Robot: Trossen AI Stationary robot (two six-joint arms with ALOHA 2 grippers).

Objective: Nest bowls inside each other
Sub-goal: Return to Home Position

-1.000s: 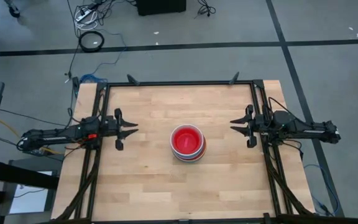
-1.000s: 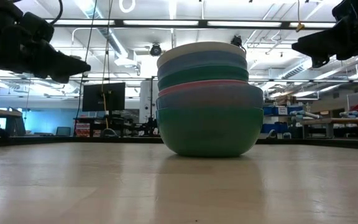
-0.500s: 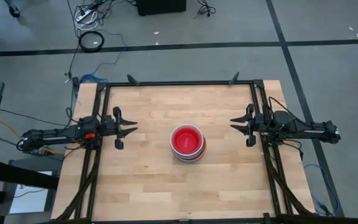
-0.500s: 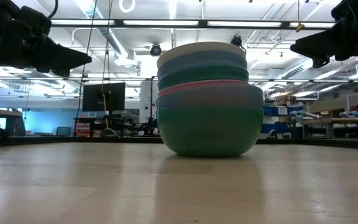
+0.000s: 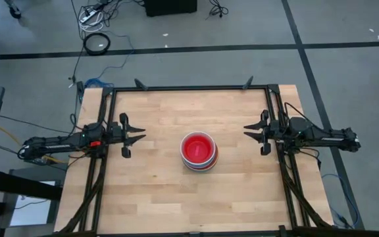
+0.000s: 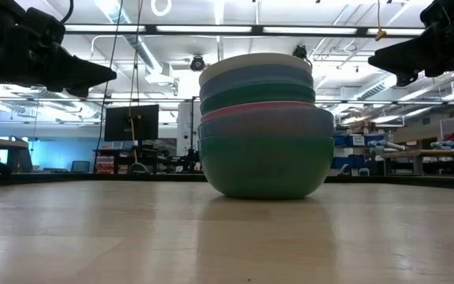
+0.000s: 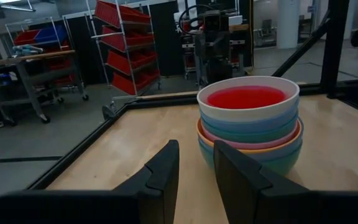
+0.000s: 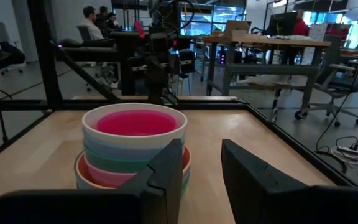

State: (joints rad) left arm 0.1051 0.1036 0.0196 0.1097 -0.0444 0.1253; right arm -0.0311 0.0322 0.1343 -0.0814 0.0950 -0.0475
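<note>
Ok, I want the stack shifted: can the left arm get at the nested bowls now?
Probably yes: only bare table lies between the open left gripper and the bowls, which it faces.

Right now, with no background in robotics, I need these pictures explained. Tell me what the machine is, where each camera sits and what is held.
The machine is two dark robot arms at a light wooden table, each ending in a two-finger gripper. One picture looks straight down from above; one looks level across the tabletop; two come from cameras on the wrists. From above, the left gripper sits at the table's left side and the right gripper at its right, both open and holding nothing. Between them stands one stack of round plastic bowls nested together, a red bowl innermost on top and a teal bowl at the bottom.
</note>
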